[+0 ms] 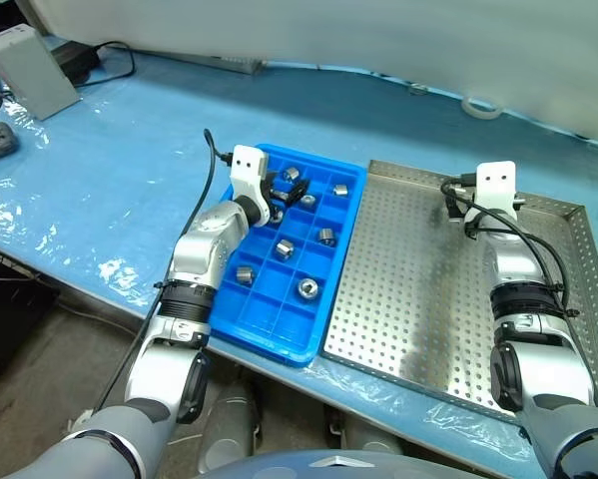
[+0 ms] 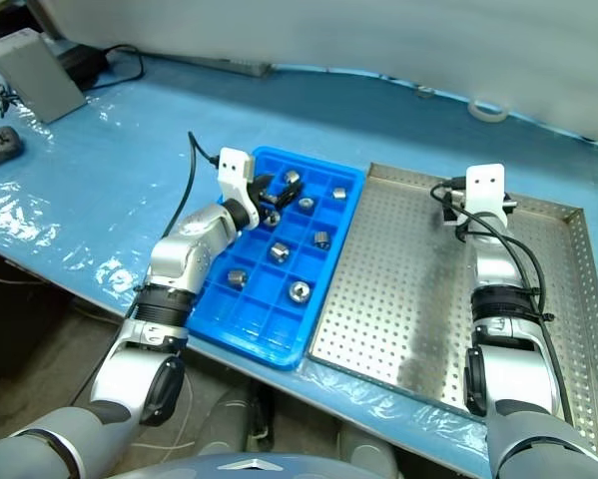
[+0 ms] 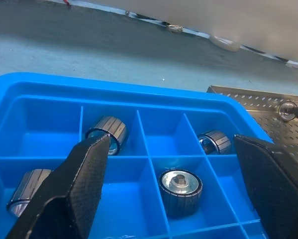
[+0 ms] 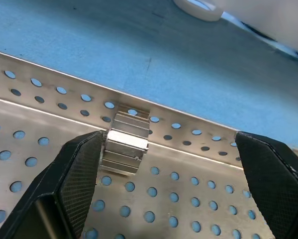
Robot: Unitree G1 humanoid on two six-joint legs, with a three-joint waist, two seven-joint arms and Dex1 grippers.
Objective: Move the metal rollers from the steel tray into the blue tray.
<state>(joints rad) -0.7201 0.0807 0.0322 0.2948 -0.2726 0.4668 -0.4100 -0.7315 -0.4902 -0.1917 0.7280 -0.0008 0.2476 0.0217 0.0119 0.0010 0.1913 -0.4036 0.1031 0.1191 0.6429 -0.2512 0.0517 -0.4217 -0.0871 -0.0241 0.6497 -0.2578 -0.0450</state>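
Observation:
The blue tray (image 1: 271,342) lies left of the steel tray (image 1: 408,299) and holds several metal rollers, one to a compartment, such as one (image 1: 306,287) near the front and one (image 3: 180,186) standing on end. My left gripper (image 3: 172,147) hovers open over the tray's far compartments with nothing between its fingers. At the steel tray's far rim my right gripper (image 4: 171,154) is open around a ribbed metal roller (image 4: 125,144). That roller lies against the rim, close beside one finger (image 4: 76,179) and well apart from the other.
A pale blue sheet (image 1: 129,170) covers the table. A grey box (image 1: 29,70) and cables sit at the far left, and a roll of tape (image 1: 481,107) lies beyond the steel tray. The perforated floor (image 1: 398,259) between my arms is bare.

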